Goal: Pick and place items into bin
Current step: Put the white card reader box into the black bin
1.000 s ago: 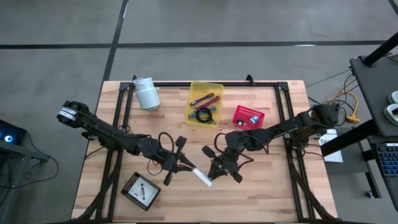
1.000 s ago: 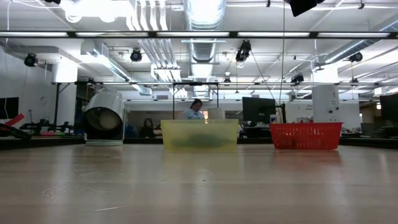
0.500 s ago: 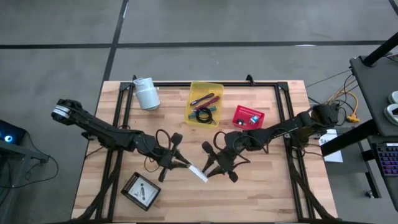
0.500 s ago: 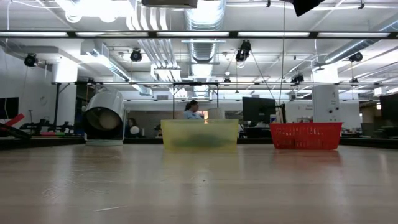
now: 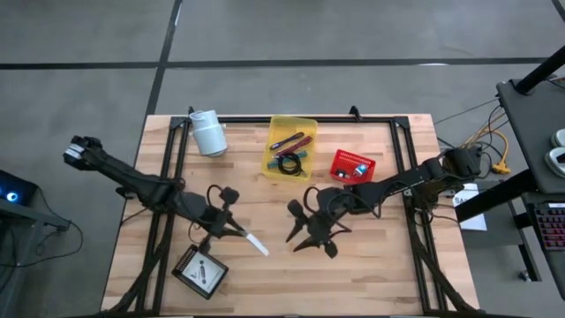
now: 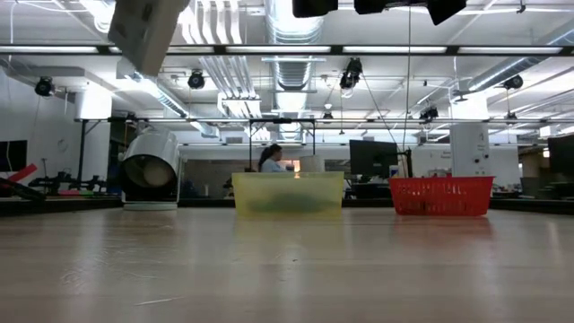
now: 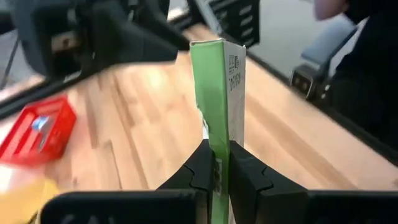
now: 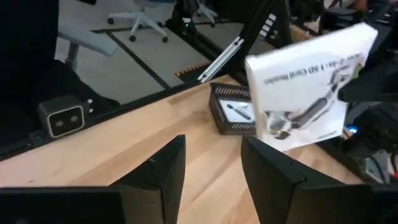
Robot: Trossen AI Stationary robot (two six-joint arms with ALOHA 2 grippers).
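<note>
My left gripper (image 5: 237,232) is shut on a flat white card (image 5: 256,243) with a green edge (image 7: 217,93), held above the table's middle. My right gripper (image 5: 307,246) stands open just right of the card, with nothing between its fingers (image 8: 211,168); its wrist view shows the card's printed face (image 8: 311,93). The yellow bin (image 5: 276,124) stands at the far middle and holds a magenta stick (image 5: 291,140), a teal tool (image 5: 300,153) and a coiled black cable (image 5: 287,163). A second, black-framed card (image 5: 199,271) lies flat near the front left. My left gripper pinches the card's near end (image 7: 217,163) between its two fingers, one on each flat face. The fingers come from the table's left, slanting a little downward. The card sticks out past the fingertips toward the right gripper, standing on edge and lifted clear of the table.
A white cup (image 5: 209,132) lies on its side at the far left. A red basket (image 5: 351,165) with small blue pieces stands right of the bin. Black frame rails (image 5: 168,177) run along both sides of the table. Bare wood lies between the grippers and the bin.
My right gripper has opened and let go of the white card, staying where it was. My left gripper, still shut on the card, has drawn it toward the table's left, tipping nearer to level.
</note>
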